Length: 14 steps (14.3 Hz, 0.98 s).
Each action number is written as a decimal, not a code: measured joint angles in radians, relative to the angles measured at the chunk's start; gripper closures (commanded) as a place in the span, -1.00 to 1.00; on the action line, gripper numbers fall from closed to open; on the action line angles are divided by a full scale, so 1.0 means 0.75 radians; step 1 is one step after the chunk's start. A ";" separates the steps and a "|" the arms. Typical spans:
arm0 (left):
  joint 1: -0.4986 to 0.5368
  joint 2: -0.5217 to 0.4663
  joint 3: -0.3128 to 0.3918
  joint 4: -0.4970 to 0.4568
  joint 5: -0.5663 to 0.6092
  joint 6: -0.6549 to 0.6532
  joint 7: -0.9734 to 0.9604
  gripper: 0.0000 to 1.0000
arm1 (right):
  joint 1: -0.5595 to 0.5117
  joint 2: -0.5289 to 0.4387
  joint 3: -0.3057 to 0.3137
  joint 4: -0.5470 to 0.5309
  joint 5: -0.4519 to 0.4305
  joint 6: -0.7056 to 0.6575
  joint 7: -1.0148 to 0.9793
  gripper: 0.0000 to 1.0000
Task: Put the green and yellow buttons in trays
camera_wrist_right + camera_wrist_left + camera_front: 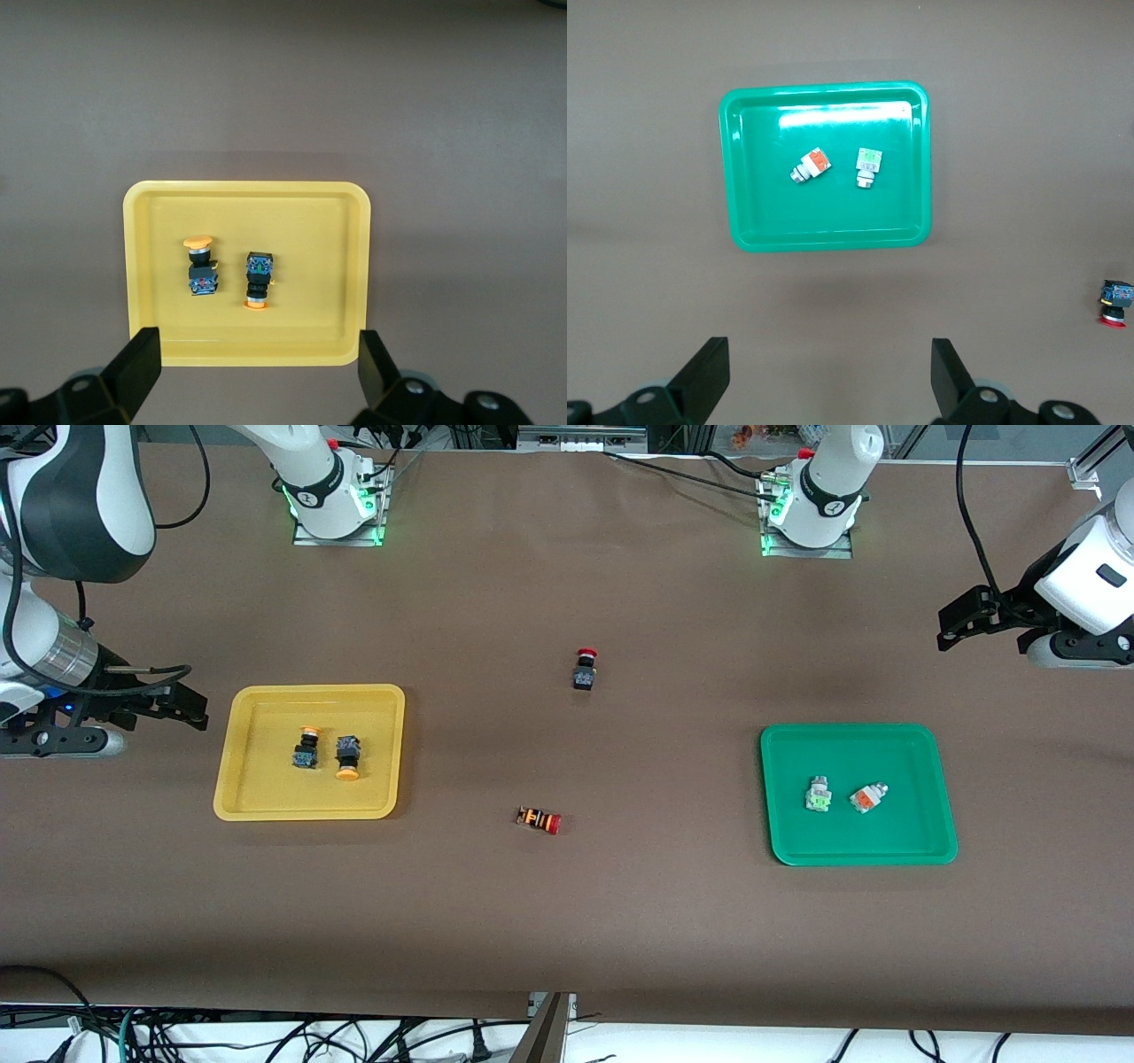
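Buttons of the task are all seen lying in trays or on the table, none in a pincer. The right gripper [190,707] is held up in the air with its fingers [133,367] spread wide and nothing between them, just beside the yellow tray [232,779] at the right arm's end of the table. In that tray two black-bodied buttons are laid side by side, close but apart: one yellow-capped button [306,747] with its cap turned toward the robots' bases, and a second yellow-capped button [347,757] with its cap turned toward the front camera. The left gripper [952,633] is likewise held up with its fingers [704,376] wide apart and empty, at the left arm's end of the table, well apart from the green tray [921,841]. In the green tray a white green-faced button [818,794] and a white orange-faced button [867,797] are laid near each other, not touching.

Between the two trays, on the brown table cover [567,921], a black red-capped button [585,669] is seen, and nearer the front camera a striped red-capped button [539,819] is laid on its side. Cables [266,1041] are seen along the table's front edge.
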<state>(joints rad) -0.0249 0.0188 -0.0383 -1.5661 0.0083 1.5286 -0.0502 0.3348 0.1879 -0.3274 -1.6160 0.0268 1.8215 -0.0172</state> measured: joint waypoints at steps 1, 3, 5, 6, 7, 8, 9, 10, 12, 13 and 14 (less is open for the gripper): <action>0.000 0.000 0.000 0.000 0.000 0.000 0.000 -1.00 | 0.000 0.001 0.000 0.000 0.000 0.000 0.000 -0.97; 0.000 0.000 0.000 0.000 0.000 0.000 0.000 -1.00 | -0.001 0.002 -0.001 0.000 0.000 0.000 0.000 -0.97; 0.001 0.000 0.001 0.000 0.000 -0.001 0.000 -1.00 | -0.002 0.003 -0.001 -0.001 0.000 0.000 0.000 -0.97; 0.001 0.000 0.002 0.000 0.000 -0.001 0.000 -1.00 | -0.002 0.003 -0.001 -0.002 0.000 0.000 0.000 -0.97; 0.001 0.000 0.002 0.000 0.000 -0.003 0.000 -1.00 | -0.002 0.003 -0.001 -0.004 0.000 0.000 0.000 -0.97; 0.001 0.000 0.002 0.000 0.000 -0.004 0.000 -1.00 | -0.002 0.003 -0.001 -0.006 0.000 0.000 0.000 -0.97; 0.001 0.000 0.002 0.000 0.000 -0.005 0.000 -1.00 | -0.002 0.003 -0.001 -0.007 0.000 0.000 0.000 -0.97; 0.001 0.000 0.002 0.000 0.000 -0.005 0.000 -1.00 | -0.002 0.003 -0.001 -0.007 0.000 0.000 0.000 -0.97; 0.001 0.000 0.002 0.000 0.000 -0.005 0.000 -1.00 | -0.002 0.003 -0.001 -0.007 0.000 0.005 0.000 -0.97; 0.001 0.000 0.002 0.000 0.000 -0.006 0.000 -1.00 | -0.001 0.003 -0.001 -0.007 0.001 0.013 0.000 -0.97; 0.001 0.000 0.002 0.000 0.000 -0.006 0.000 -1.00 | 0.000 0.003 -0.001 -0.007 0.001 0.019 0.000 -0.97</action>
<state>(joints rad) -0.0244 0.0188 -0.0369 -1.5661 0.0083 1.5239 -0.0501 0.3345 0.1899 -0.3281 -1.6211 0.0276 1.8358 -0.0172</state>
